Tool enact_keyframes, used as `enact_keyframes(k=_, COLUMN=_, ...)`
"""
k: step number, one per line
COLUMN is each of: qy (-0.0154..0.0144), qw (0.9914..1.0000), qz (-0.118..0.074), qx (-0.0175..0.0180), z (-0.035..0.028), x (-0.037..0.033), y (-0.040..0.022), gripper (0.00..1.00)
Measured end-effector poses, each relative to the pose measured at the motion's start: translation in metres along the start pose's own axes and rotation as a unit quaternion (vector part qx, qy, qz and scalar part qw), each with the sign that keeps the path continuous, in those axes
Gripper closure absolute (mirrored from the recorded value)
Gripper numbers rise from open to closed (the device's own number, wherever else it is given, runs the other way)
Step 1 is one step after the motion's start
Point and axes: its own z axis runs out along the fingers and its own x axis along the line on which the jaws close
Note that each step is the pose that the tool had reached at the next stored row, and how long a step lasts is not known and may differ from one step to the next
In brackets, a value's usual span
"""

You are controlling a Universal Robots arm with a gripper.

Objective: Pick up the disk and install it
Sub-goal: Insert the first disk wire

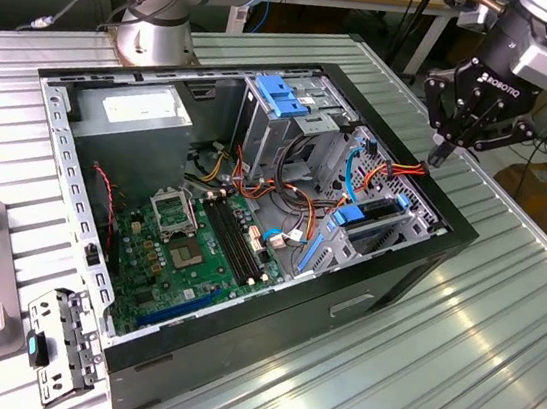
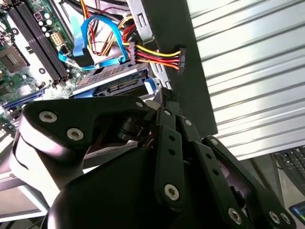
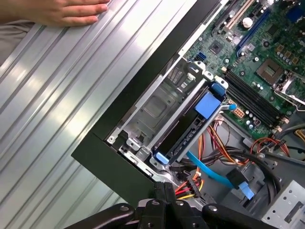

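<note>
Farthest from the black jointed claw (image 1: pixel 441 153), at the exterior view's left, we see the big grey metal power-supply box (image 1: pixel 133 125) and the green motherboard (image 1: pixel 186 254) inside the open black computer case (image 1: pixel 255 348). Closer to the claw, a light-blue plastic bracket (image 1: pixel 283 95) sits on top of the silver drive cage (image 1: pixel 310 119).

Just below the claw and a little inward lies the disk (image 1: pixel 378 213), a flat metal drive framed by blue plastic rails. It is seated in a cage slot near the case's rim. In the first wrist view the disk (image 3: pixel 186 136) runs parallel to that rim, with bare cage metal between the two.

A connector on red, yellow and black wires (image 1: pixel 414 170) lies over the rim, almost under the fingertips. The claw hangs in open air above this edge, touching nothing, its fingers pressed together with nothing between them.

Past the claw, at the exterior view's right, the ribbed silver metal surface (image 1: pixel 500 325) lies open. In the first wrist view a person's hand (image 3: pixel 62 12) rests flat on the surface, well apart from the claw.
</note>
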Motion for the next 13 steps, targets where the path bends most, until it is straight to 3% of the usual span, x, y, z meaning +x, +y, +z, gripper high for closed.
enact_keyframes(k=5, qy=0.0001, qw=0.99999, qz=-0.004, qx=0.0000, z=-0.0002, x=0.0038, y=-0.0102, gripper=0.89)
enact_keyframes(k=13, qy=0.0006, qw=0.99999, qz=-0.004, qx=-0.0004, z=-0.0003, x=0.0038, y=-0.0104, gripper=0.89)
